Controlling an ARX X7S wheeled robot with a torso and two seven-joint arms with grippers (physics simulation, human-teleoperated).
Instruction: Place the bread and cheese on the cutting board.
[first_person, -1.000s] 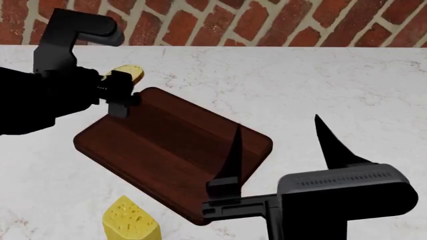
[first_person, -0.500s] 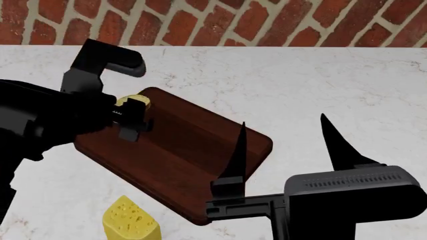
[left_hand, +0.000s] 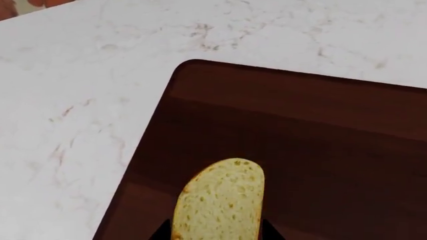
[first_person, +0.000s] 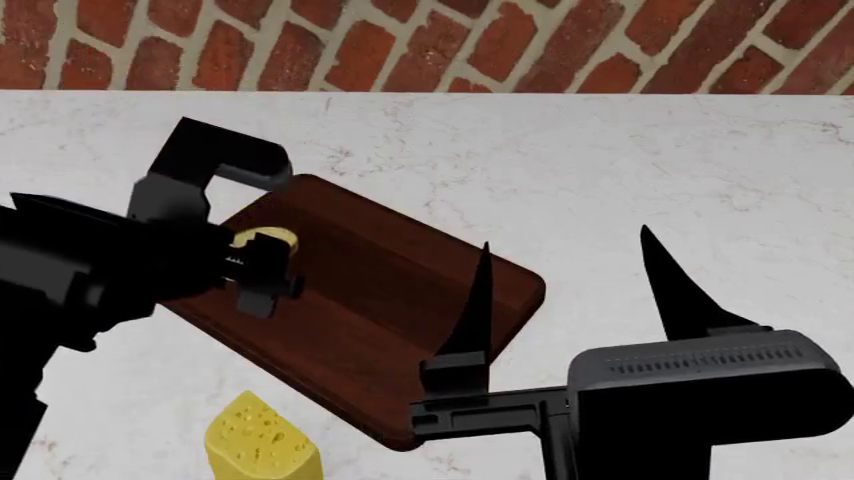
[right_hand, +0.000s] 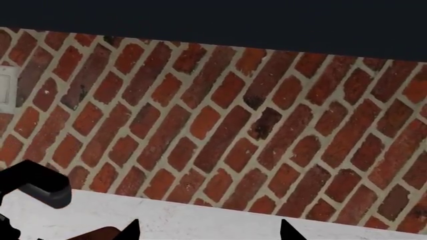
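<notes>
Bread (first_person: 266, 238) is gripped by the L gripper (first_person: 263, 262), fingers clamped on either side of the slice, above the far-left part of the cutting board (first_person: 374, 290). In the left wrist view the bread (left_hand: 220, 202) shows tan crust w/ pale speckled crumb, two dark fingertips (left_hand: 162, 232) at its sides, and the board (left_hand: 320, 150) under it, one rounded corner visible. Can't tell whether the slice touches the wood or hangs just over it.

Board lies at an angle on the white marbled bench (first_person: 641, 160), nearer the left edge than the right, w/ one corner pointing toward the brick wall (first_person: 534, 45) along the back edge.

Cheese (first_person: 260, 438) sits on the bench at the front edge, left of centre, just beside the board's near-left side but not on it.

R gripper (first_person: 567, 290) is at the front-right, fingers spread wide & pointing up toward the wall, holding nothing; one finger overlaps the board's right end in the head view. Right wrist view shows mostly brick wall (right_hand: 220, 115), a strip of bench, and the two fingertips (right_hand: 130, 231) set well apart.
</notes>
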